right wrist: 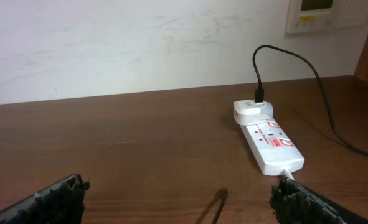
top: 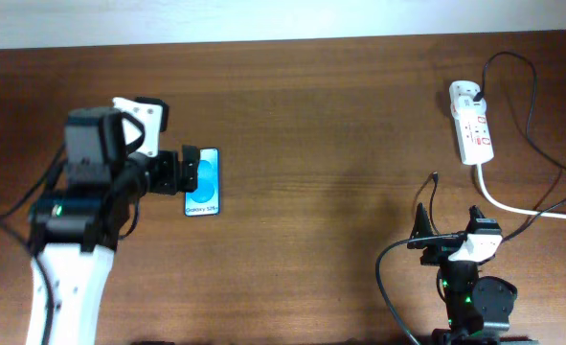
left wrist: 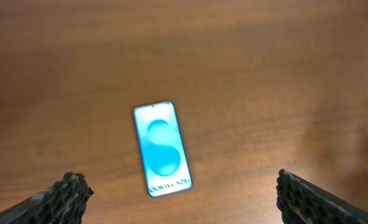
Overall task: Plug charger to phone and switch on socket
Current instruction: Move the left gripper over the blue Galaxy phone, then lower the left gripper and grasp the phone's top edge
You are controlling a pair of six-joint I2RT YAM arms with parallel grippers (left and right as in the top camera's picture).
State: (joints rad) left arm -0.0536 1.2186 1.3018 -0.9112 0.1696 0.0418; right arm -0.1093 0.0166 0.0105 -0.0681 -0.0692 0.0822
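The phone (top: 203, 181) lies flat on the wood table at the left, blue screen up; it also shows in the left wrist view (left wrist: 161, 149). My left gripper (top: 175, 172) is open and empty, hovering just left of and above the phone, its fingers wide apart (left wrist: 180, 196). The white socket strip (top: 472, 123) lies at the far right, with the white adapter plugged in; it also shows in the right wrist view (right wrist: 269, 140). The black charger cable (top: 529, 115) loops round to its connector tip (top: 435, 177), seen in the right wrist view (right wrist: 221, 195). My right gripper (top: 447, 236) is open and empty, just short of the tip (right wrist: 177, 199).
The strip's thick white cord (top: 527, 209) runs off the right edge. A pale wall (right wrist: 140, 43) rises behind the table's far edge, with a wall panel (right wrist: 317, 12) at top right. Bare wood (top: 321, 163) lies between phone and socket.
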